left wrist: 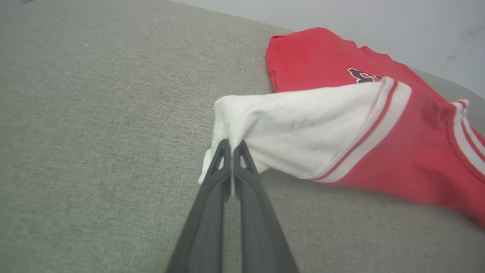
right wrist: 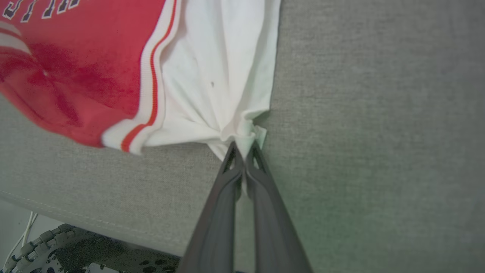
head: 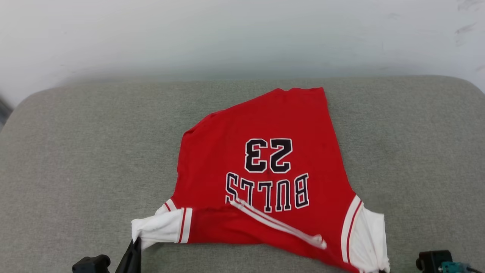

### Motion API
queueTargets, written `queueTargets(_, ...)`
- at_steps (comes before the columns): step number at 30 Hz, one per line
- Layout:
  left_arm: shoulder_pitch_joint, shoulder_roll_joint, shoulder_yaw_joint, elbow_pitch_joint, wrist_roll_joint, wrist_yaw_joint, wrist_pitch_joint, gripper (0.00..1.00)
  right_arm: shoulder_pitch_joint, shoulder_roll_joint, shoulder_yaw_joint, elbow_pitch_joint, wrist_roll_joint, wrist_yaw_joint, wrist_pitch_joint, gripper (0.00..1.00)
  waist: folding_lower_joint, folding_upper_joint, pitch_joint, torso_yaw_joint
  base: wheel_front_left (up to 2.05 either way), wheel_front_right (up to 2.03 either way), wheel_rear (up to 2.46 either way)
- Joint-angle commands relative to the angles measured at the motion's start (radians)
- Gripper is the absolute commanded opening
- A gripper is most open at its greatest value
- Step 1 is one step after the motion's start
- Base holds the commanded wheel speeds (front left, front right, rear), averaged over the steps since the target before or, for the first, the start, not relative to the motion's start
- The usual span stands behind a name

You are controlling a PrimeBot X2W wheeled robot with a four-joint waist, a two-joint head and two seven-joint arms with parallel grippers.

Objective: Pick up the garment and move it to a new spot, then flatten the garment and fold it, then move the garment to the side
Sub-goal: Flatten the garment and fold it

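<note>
Drawing the two sleeves apart evenly looks like what this flattening step asks of you. The garment [head: 265, 125] lies on the grey bench [head: 75, 151] ahead of both hands, print [head: 267, 189] up, its body running away from the fingertips and its far hem reaching farther on the right hand's side. Pull each hand outward and slightly back toward yourself at the same pace, low over the bench, so the red body slides flat rather than lifting. A striped trim band [head: 276, 223] lies folded across the chest between the hands, and tension alone may not free it. Your left hand [left wrist: 232, 146] is fully closed, pinching the bunched end of the left-side sleeve [left wrist: 303, 129], which rises off the bench just beyond the fingertips. Your right hand [right wrist: 244, 148] is likewise fully closed on the gathered cuff of the right-side sleeve [right wrist: 219, 76]; how much cloth sits between its fingers I cannot quite tell.
</note>
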Motion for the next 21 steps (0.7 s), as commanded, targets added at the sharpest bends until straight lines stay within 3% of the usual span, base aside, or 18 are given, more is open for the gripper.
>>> queueTargets(1, 0.011, 0.005, 0.002, -0.020, 0.006, 0.009, 0.003, 0.00, 0.051, 0.022, -0.010, -0.021, -0.010, 0.000, 0.041, 1.00, 0.0004, 0.0000, -0.004, 0.009, 0.00, 0.00, 0.00)
queueTargets(11, -0.010, 0.014, -0.016, -0.121, 0.037, 0.029, -0.003, 0.00, -0.012, 0.104, -0.198, -0.265, -0.067, 0.000, 0.000, 1.00, 0.0004, 0.0000, 0.010, 0.059, 0.00, 0.00, 0.00)
queueTargets(14, -0.032, 0.014, -0.017, -0.155, 0.047, 0.035, -0.010, 0.00, -0.108, 0.121, -0.262, -0.265, -0.073, 0.000, -0.009, 1.00, 0.0004, 0.0000, 0.038, 0.081, 0.00, 0.00, 0.00)
queueTargets(21, -0.119, -0.012, -0.050, -0.219, 0.077, 0.028, -0.025, 0.00, -0.428, 0.044, -0.331, -0.083, -0.056, 0.000, 0.038, 1.00, 0.0004, 0.0000, 0.162, 0.158, 0.00, 0.00, 0.00)
